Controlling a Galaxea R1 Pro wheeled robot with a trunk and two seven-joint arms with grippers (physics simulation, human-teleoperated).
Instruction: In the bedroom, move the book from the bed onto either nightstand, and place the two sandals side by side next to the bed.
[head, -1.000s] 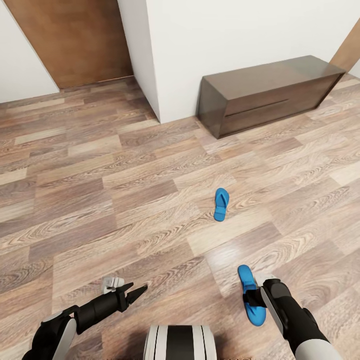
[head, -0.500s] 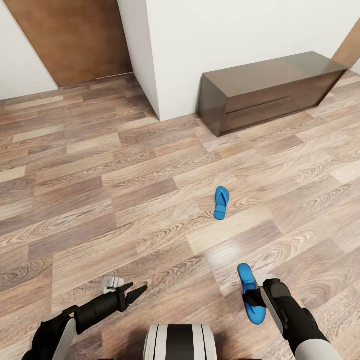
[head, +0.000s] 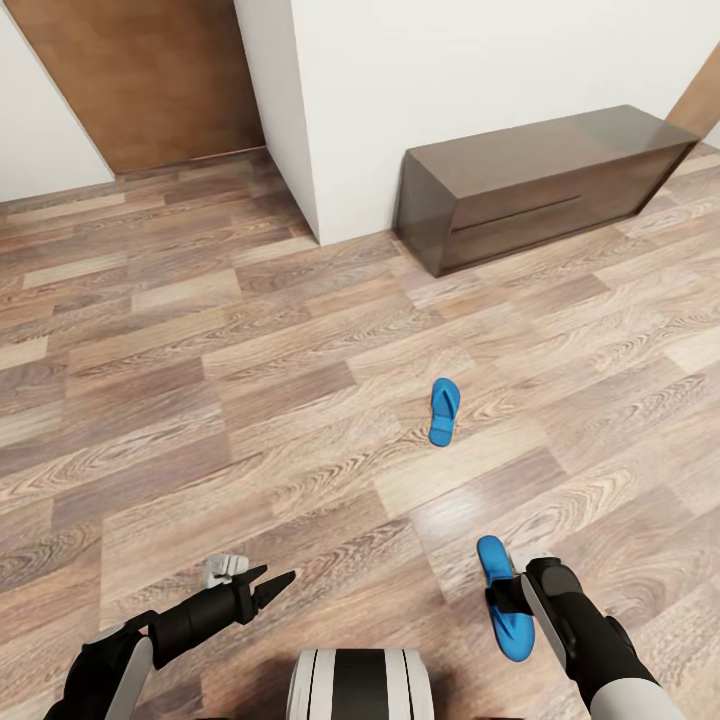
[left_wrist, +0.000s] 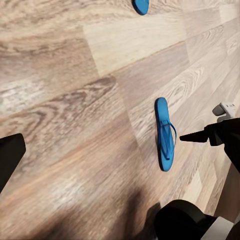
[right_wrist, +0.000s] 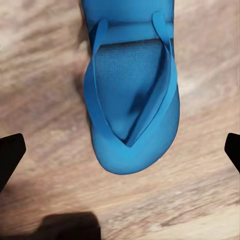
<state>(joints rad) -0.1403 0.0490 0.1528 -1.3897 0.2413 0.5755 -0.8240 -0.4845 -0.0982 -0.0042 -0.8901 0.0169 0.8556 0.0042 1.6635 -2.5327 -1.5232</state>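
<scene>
Two bright blue sandals lie on the wood-plank floor. One sandal (head: 443, 411) rests alone in the middle of the floor. The other sandal (head: 503, 597) (right_wrist: 131, 100) (left_wrist: 164, 134) lies close to me at the right, flat on the planks. My right gripper (head: 503, 602) (right_wrist: 120, 150) hangs over it, open, with one fingertip (right_wrist: 10, 155) on each side and clear of the sole. My left gripper (head: 272, 585) hovers open above bare floor at the lower left, holding nothing. The book, the bed and the nightstand are out of view.
A long low dark-wood bench (head: 540, 185) stands against the white wall at the back right. A white wall corner (head: 290, 130) juts out beside a brown door (head: 150, 80). My base (head: 360, 685) sits at the bottom edge.
The view has shifted very slightly. Both sandals and both grippers keep their places relative to each other.
</scene>
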